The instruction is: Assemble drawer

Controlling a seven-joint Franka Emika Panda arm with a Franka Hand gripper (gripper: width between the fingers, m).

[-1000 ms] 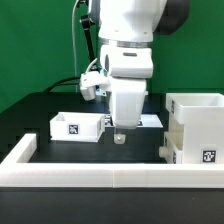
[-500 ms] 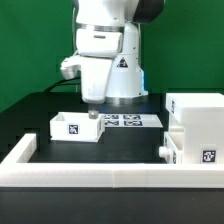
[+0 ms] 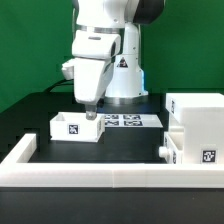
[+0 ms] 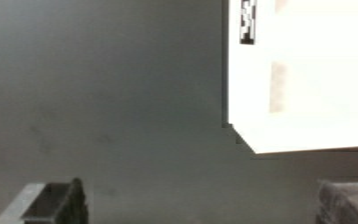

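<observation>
My gripper [image 3: 91,115]: jaws open, holding nothing. Small box [image 3: 78,128]: just below, not between them.

Arm [image 3: 103,30]: upright, wrist tilted twd ext. view's left.
Gripper [image 3: 88,114]: pts down, low; fingers [image 4: 55,203] spread wide.

Tool [image 3: 90,115] hangs low — over the small white box [image 3: 70,128].

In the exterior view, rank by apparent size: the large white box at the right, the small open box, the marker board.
1. large white box, nearest the camera and cut by the picture's edge.
2. small open box.
3. marker board, lying flat and seen at a shallow angle, so it looks thin.
</observation>
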